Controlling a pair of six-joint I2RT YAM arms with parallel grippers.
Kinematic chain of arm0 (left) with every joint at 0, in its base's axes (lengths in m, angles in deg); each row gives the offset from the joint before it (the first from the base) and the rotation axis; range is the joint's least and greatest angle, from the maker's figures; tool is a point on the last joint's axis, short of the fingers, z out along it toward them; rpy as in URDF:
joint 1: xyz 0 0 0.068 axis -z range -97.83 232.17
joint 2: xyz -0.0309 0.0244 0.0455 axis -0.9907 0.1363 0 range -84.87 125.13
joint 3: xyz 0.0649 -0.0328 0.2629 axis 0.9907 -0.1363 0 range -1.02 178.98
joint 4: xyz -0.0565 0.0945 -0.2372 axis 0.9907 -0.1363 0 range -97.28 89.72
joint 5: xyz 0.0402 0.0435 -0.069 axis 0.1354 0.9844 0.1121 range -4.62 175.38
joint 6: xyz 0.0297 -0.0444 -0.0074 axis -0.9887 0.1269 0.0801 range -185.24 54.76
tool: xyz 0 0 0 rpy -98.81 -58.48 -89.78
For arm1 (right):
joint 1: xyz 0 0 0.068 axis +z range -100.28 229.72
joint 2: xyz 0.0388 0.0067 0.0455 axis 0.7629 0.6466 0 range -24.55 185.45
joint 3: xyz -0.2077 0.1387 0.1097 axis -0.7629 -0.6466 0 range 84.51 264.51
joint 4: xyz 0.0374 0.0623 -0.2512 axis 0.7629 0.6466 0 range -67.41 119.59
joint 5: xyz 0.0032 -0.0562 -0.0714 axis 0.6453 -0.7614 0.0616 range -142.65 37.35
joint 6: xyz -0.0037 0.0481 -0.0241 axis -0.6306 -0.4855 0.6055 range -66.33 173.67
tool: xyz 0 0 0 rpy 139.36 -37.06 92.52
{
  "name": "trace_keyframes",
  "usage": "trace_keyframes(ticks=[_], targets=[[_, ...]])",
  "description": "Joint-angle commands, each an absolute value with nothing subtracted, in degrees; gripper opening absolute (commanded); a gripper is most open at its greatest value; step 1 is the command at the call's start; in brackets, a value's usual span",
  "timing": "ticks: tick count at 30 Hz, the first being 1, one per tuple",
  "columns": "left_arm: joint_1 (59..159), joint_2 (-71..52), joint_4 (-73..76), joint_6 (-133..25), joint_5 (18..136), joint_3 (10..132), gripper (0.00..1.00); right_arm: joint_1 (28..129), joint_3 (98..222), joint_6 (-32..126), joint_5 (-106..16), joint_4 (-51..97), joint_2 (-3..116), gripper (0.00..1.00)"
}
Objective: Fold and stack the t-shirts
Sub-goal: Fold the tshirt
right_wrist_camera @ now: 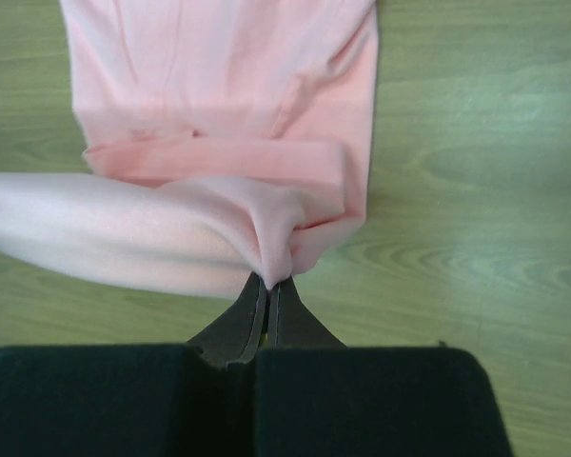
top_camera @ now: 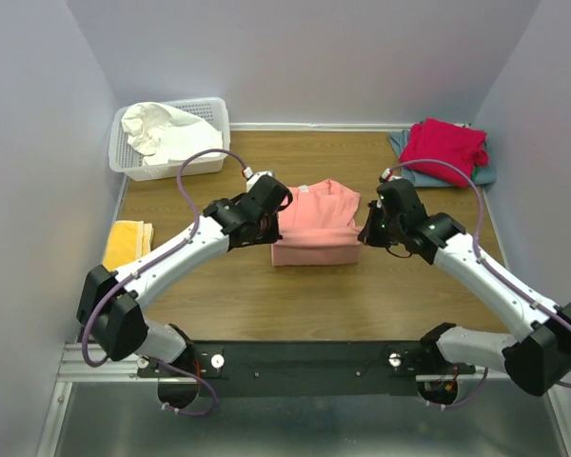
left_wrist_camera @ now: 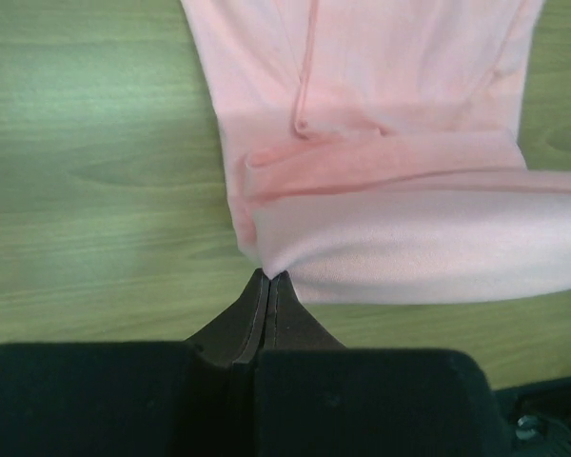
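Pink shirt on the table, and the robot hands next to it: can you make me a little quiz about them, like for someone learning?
1. Pick one: which shirt do the left gripper and the right gripper both pinch? A the white one, B the pink one, C the red one.
2. True or false: the red shirt lies on top of the grey-blue shirt.
3. Fill the gap: the white shirt sits in the ____.

Key: 1 B, the pink shirt, one gripper at each end of its near fold. 2 true. 3 basket.
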State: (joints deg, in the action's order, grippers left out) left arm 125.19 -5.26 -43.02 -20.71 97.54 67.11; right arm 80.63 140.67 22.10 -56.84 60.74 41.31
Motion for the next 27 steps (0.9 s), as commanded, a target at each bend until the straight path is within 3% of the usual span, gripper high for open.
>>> trace_keyframes(ticks=[1, 11, 27], targets=[[122.3, 0.0, -43.6, -25.2, 105.3, 71.7, 0.0, 80.5, 144.9, 26.7, -64.8, 54.6, 48.5, 0.01], [115.3, 12.5, -41.0, -33.9, 105.9, 82.4, 0.0, 77.3, 154.6, 30.0, -66.5, 47.9, 64.9, 0.01], [110.2, 38.9, -43.6, -41.9, 105.2, 110.6, 0.0, 69.9, 172.1, 30.5, -60.1, 43.8, 87.2, 0.01]])
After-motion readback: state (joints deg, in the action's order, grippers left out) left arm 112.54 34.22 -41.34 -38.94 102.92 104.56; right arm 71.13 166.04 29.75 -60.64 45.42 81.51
